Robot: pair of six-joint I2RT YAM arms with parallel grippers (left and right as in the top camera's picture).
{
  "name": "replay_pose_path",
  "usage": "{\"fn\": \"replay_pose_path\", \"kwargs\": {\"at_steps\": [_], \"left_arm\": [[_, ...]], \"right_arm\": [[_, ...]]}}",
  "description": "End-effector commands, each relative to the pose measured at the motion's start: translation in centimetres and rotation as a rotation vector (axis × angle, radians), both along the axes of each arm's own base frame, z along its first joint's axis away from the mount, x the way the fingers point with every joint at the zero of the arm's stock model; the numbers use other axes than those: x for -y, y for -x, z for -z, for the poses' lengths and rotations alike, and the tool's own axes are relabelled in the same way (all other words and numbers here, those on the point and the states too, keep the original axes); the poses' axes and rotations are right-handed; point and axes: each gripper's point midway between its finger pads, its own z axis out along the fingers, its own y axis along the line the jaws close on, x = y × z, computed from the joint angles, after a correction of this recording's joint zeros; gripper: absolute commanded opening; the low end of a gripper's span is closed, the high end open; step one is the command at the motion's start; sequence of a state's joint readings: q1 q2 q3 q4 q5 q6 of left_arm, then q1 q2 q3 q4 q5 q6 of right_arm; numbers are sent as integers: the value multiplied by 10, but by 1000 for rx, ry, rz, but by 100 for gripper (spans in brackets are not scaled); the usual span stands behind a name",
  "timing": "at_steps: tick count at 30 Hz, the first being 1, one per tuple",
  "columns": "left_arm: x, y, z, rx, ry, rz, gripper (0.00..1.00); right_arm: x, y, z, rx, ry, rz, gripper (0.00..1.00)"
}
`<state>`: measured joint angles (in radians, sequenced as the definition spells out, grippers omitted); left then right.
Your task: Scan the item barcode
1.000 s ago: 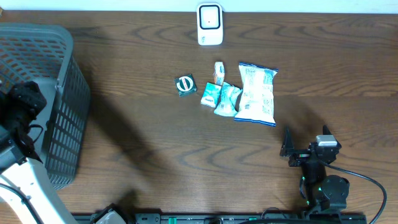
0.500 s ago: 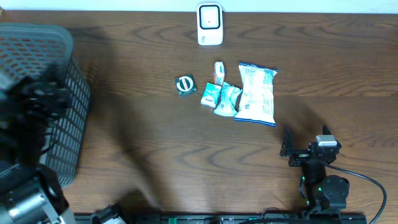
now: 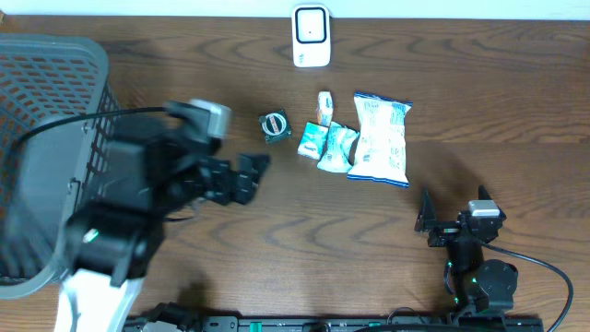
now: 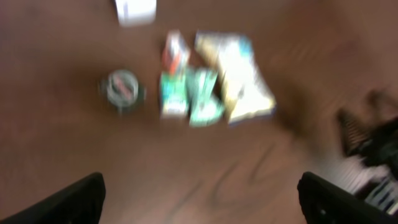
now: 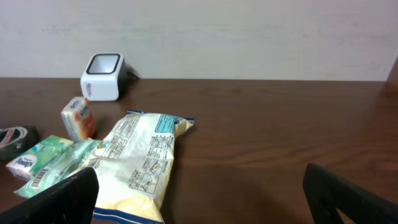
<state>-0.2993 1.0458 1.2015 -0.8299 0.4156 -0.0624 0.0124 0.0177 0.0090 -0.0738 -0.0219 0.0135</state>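
Note:
The white barcode scanner [image 3: 312, 35] stands at the table's far edge. Before it lies a cluster of items: a round dark green tin [image 3: 275, 125], a small orange carton [image 3: 324, 107], two green packets [image 3: 312, 140] and a white and blue snack bag [image 3: 380, 138]. My left gripper [image 3: 249, 175] hovers open and empty, left of and nearer than the tin. Its blurred wrist view looks down on the tin [image 4: 122, 89], the bag [image 4: 239, 74] and the gripper [image 4: 202, 205]. My right gripper [image 3: 426, 221] rests open at the front right, facing the bag [image 5: 140, 165] and scanner [image 5: 103, 77], with nothing in it.
A grey mesh basket [image 3: 55, 55] fills the left side, partly covered by my left arm. The right arm's base and cable [image 3: 516, 263] sit at the front right corner. A pale wall runs behind the scanner.
My left arm has swung from over the basket out to the right, toward the middle of the table. The right arm and the items have not moved.

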Motion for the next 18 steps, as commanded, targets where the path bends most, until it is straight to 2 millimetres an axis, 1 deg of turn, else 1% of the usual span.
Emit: {"fn": "replay_pose_path", "kwargs": {"at_steps": [1, 3, 4, 7, 9, 11, 14, 16, 18], "left_arm": [[-6, -12, 35, -35, -240, -28, 98], [-2, -12, 57, -91, -323, -19, 98], [-3, -12, 76, -139, -401, -16, 99], [-16, -16, 105, -228, -517, -81, 98], [-20, -21, 122, -276, -557, -123, 98], [-27, -27, 136, -303, -617, -145, 98], [-41, -34, 152, -332, -704, -183, 98], [-45, -36, 159, -357, -711, -200, 98], [-48, -37, 160, -373, -699, -237, 98]], "right_arm": [[3, 0, 1, -1, 7, 13, 99], [3, 0, 1, -1, 7, 14, 99], [3, 0, 1, -1, 7, 14, 99], [3, 0, 1, -1, 7, 14, 99], [3, 0, 1, -1, 7, 13, 99], [3, 0, 1, -1, 8, 13, 99], [3, 0, 1, -1, 8, 13, 99], [3, 0, 1, -1, 7, 13, 99], [3, 0, 1, -1, 7, 13, 99]]}}
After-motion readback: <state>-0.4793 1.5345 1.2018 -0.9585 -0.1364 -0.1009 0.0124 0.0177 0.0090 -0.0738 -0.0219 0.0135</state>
